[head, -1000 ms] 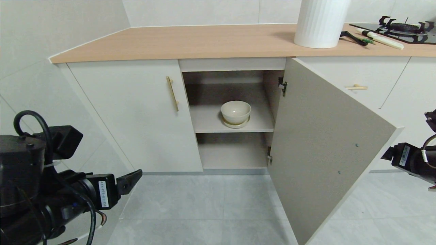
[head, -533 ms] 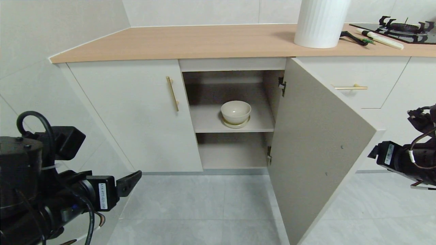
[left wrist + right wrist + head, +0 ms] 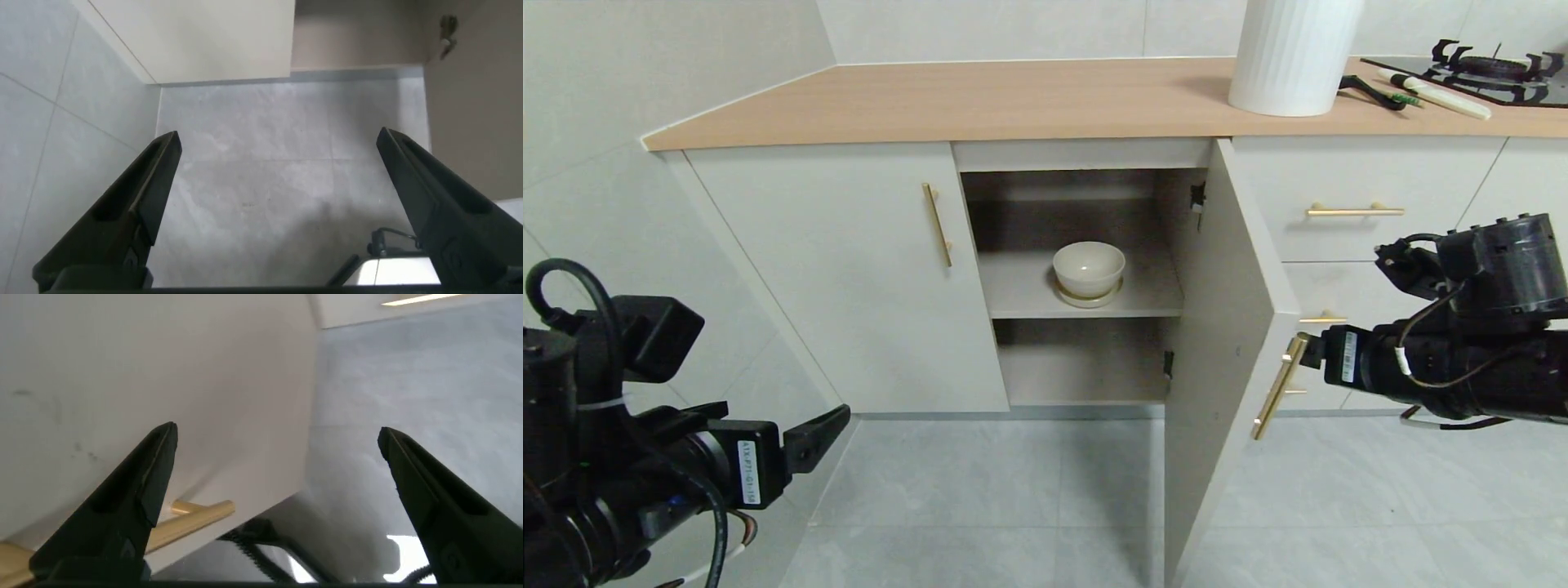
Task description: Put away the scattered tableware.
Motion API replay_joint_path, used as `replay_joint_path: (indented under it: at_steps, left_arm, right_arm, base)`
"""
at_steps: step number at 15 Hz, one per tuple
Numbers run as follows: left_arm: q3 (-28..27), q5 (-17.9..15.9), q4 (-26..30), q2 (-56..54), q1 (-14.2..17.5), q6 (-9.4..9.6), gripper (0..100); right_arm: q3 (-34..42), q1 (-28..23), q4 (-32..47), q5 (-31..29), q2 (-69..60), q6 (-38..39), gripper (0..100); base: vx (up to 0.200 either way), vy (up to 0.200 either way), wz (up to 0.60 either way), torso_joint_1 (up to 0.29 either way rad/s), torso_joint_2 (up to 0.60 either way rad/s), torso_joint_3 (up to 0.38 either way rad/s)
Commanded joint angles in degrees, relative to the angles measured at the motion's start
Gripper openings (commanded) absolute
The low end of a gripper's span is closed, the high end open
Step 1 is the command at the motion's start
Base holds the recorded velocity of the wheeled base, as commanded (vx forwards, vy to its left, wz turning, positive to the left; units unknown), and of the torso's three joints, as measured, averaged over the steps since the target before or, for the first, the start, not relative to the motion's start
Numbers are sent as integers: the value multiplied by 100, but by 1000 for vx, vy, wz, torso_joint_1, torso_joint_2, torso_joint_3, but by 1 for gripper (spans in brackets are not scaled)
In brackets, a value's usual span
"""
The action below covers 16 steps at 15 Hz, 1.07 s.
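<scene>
Our right gripper (image 3: 276,439) is spread wide and grasps nothing. Its two black wedge-shaped fingers (image 3: 139,494) frame the smooth, matte outer face of the cabinet door (image 3: 1225,343). In the head view it sits right at the upper end of the door's slim brass bar handle (image 3: 1278,388), though we can't tell if it actually touches. The door is a flat pale-grey panel, standing partly open.

Our left gripper (image 3: 278,137) is also wide open and empty. It hangs low, well off to the left, over the grey stone-look floor tiles (image 3: 980,490).

Inside the open cabinet, a round, glossy cream bowl (image 3: 1088,268) sits upright on a shallow saucer (image 3: 1086,300) in a similar cream shade. Both are on the upper shelf (image 3: 1021,290), roughly mid-shelf.

The closed left door (image 3: 849,269) has a matching vertical brass bar. Up top there's a wood-grain countertop (image 3: 980,98). A white, ribbed cylindrical container (image 3: 1290,53) stands on it, and past that there's a black gas hob (image 3: 1494,69).
</scene>
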Motion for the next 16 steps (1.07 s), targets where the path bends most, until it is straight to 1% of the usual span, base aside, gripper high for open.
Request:
replay_joint_path:
  at_steps: [1,3,7,8,9,11,13,16]
  left_arm:
    - [7,8,-3,-11,7,-1,100]
    - [16,8,-3,6,-1,-1,100]
    - [16,17,-3,24,-1,-1,100]
    - [42,17,-3,50,-1,-1,100]
    - [60,17,-3,86,-1,-1,100]
    - [77,17,-3,94,-1,-1,100]
    - [86,25,-3,129,-10,-1,100]
    - [86,34,-3,173,-19,-1,100]
  right_arm:
    - [-249,173,-85,19,399,-14,100]
    - [-302,261,-252,168,504,3,100]
    - [-65,332,-349,396,706,47,100]
    - [-56,472,-498,388,891,74,100]
    - [-3,507,-709,379,1005,100,100]
    - [76,569,-1140,379,1102,408,100]
    - [85,639,-1325,370,1198,566,100]
    - [93,710,-1509,344,1321,583,100]
  base:
    - [0,0,0,0,0,0]
    - [0,0,0,0,0,0]
    - [0,0,0,0,0,0]
    - [0,0,0,0,0,0]
    - [0,0,0,0,0,0]
    - [0,0,0,0,0,0]
    - [0,0,0,0,0,0]
    - [0,0,0,0,0,0]
